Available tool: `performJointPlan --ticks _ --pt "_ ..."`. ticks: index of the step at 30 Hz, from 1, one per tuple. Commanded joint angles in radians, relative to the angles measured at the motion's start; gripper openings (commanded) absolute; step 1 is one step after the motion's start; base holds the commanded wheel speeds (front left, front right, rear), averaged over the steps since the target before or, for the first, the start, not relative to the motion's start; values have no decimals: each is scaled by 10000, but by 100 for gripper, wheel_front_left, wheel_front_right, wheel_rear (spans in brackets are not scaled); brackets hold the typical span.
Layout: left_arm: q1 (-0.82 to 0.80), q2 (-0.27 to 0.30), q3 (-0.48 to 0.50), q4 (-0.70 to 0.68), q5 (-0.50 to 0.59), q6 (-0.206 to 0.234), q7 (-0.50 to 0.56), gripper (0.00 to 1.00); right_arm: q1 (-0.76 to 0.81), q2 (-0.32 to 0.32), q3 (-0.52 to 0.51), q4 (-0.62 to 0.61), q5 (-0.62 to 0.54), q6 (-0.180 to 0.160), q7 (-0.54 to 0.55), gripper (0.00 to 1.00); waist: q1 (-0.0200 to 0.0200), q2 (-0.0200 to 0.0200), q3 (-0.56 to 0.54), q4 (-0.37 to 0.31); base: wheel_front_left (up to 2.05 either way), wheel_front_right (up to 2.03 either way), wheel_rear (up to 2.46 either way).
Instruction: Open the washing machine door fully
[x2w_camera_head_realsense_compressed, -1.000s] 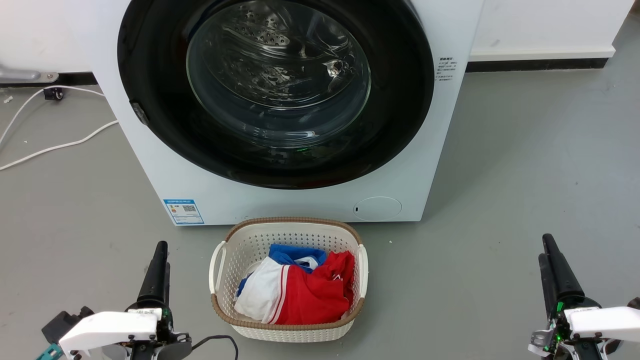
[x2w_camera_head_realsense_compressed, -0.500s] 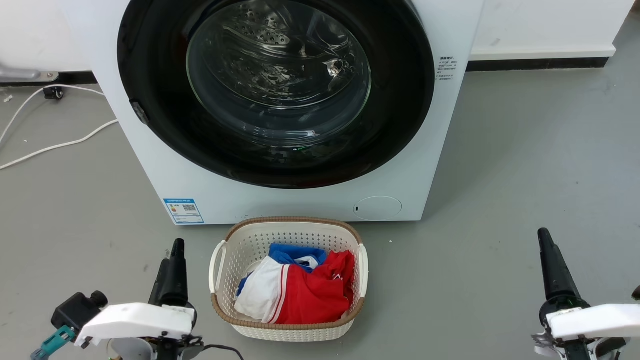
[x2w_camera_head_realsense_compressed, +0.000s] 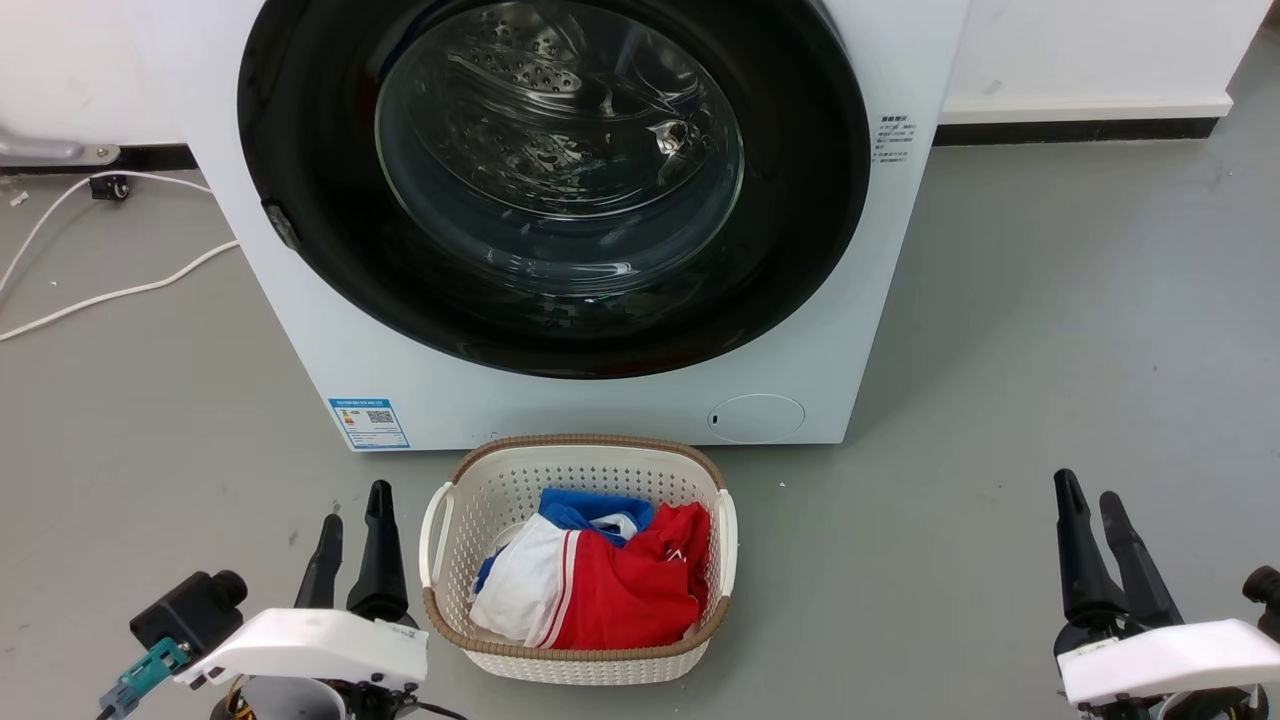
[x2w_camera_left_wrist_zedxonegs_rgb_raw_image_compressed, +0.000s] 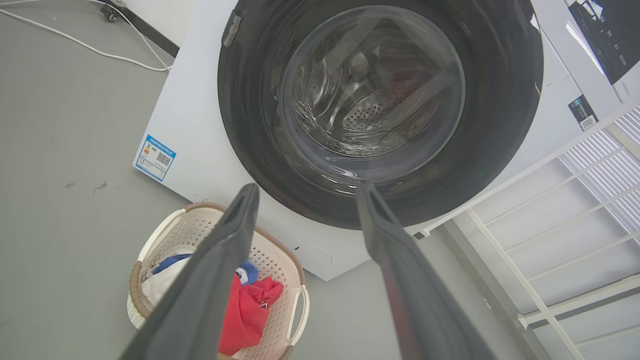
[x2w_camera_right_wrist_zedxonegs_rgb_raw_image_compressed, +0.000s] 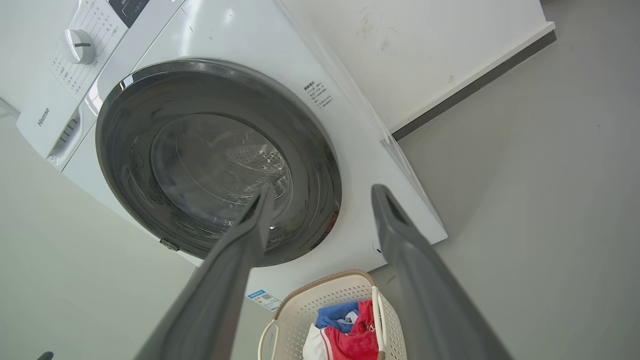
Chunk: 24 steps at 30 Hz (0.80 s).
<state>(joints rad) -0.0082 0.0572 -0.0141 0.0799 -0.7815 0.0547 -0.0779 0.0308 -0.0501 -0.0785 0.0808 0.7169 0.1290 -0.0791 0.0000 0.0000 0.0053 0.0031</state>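
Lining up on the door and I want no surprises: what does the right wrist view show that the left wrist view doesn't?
Right wrist view adds the control dial and panel at the top of the washing machine.
Left wrist view adds the white cable on the floor and a white barred frame beside the machine.
Both share the closed washing machine door, the blue label, the laundry basket of clothes, and an open pincer: left pincer, right pincer.

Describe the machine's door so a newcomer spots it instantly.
Find the white washing machine behind the basket. Its door is the glossy black disc nearly spanning the front, with clear glass at its centre; the white cap below is far smaller.
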Motion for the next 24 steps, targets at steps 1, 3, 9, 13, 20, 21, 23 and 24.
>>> performJointPlan --ticks 1,3,9,13,20,21,23,24 --pt "-49 91 -54 -214 284 70 -99 100 -15 -23 16 -192 -329 13 -93 100 0 0 2 3 0 0 0" --pt "-25 122 -137 -255 531 80 -162 100 11 -22 52 -252 -709 14 -152 100 0 0 5 7 0 0 0" --pt "57 155 -335 -348 1230 100 -348 100 143 -21 2 -371 -1363 15 -336 100 0 0 7 14 0 0 0" --pt "100 172 -443 -341 1699 79 -462 100 242 -19 40 -447 -1884 15 -453 100 0 0 7 19 0 0 0" --pt "177 190 -602 -368 2529 146 -658 100 379 -17 48 -561 -2713 17 -647 100 0 0 6 26 0 0 0" --pt "190 192 -619 -370 2639 154 -690 100 405 -17 53 -580 -2824 17 -673 100 0 0 6 28 0 0 0" --pt "208 195 -650 -376 2864 167 -735 100 448 -16 58 -619 -3051 18 -729 100 0 0 4 33 0 0 0" --pt "215 196 -665 -382 2973 176 -766 100 468 -16 57 -638 -3147 18 -751 100 0 0 2 36 0 0 0"
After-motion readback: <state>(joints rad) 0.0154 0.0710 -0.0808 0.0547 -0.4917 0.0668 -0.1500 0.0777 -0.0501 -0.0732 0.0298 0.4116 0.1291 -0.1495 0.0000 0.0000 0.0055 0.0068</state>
